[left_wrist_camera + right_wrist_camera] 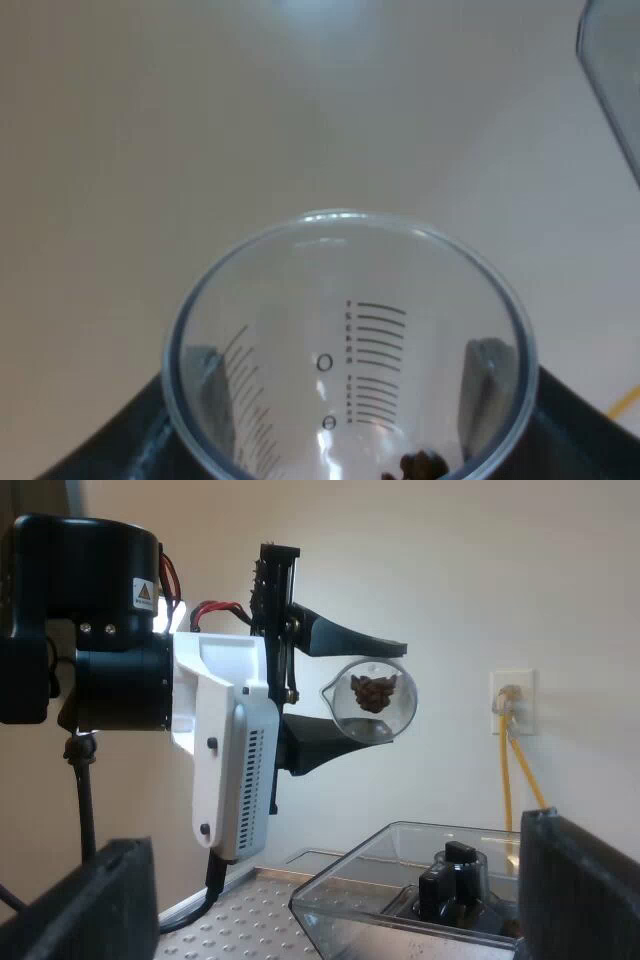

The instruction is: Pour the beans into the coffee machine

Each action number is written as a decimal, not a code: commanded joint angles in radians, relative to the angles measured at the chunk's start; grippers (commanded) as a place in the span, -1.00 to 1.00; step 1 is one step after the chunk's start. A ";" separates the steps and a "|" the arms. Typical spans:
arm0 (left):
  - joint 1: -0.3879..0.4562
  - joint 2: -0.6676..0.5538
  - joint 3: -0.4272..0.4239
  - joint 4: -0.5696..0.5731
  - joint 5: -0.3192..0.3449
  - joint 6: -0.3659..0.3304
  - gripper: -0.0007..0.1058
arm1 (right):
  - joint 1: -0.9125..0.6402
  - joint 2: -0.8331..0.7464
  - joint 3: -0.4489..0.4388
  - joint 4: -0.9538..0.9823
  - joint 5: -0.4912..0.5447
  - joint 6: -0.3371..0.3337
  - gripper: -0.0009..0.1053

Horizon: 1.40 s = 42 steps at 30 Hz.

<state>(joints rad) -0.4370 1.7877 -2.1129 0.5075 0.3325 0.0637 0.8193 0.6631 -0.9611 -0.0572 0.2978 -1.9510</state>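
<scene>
My left gripper [350, 385] is shut on the clear measuring glass [350, 340], one finger pressed on each side of its wall. A few brown coffee beans [420, 465] lie inside against the printed scale. In the right wrist view the glass [370, 700] is tipped on its side between the left gripper's [365, 695] black fingers, with the beans [372, 693] still in it, held high above the machine's clear bean hopper [400, 880]. My right gripper [330, 900] is open, low beside the hopper, with nothing between its fingers.
A dark knob [450, 875] sits inside the hopper. A perforated metal tabletop [240, 920] lies under the left arm. A wall socket with a yellow cable [515, 705] is on the pale wall behind. A clear hopper edge [612, 80] shows beyond the glass.
</scene>
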 commanded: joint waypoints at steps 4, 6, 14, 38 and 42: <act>-0.005 -0.005 -0.011 -0.020 0.024 0.117 -0.53 | 0.000 -0.008 -0.010 -0.006 -0.002 -0.013 0.50; -0.008 -0.005 -0.011 -0.020 0.024 0.133 -0.53 | 0.000 -0.008 -0.010 -0.006 -0.002 -0.013 0.50; -0.007 -0.005 -0.011 -0.020 0.024 0.146 -0.53 | 0.000 -0.008 -0.010 -0.006 -0.002 -0.013 0.50; -0.007 -0.008 -0.011 0.020 0.024 -0.086 -0.53 | 0.000 -0.008 -0.010 -0.006 -0.002 -0.013 0.50; -0.007 -0.022 -0.011 0.020 0.022 -0.326 -0.53 | 0.000 -0.008 -0.010 -0.006 -0.002 -0.013 0.50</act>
<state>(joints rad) -0.4426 1.7877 -2.1129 0.5283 0.3459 -0.1151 0.8193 0.6631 -0.9611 -0.0572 0.2978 -1.9510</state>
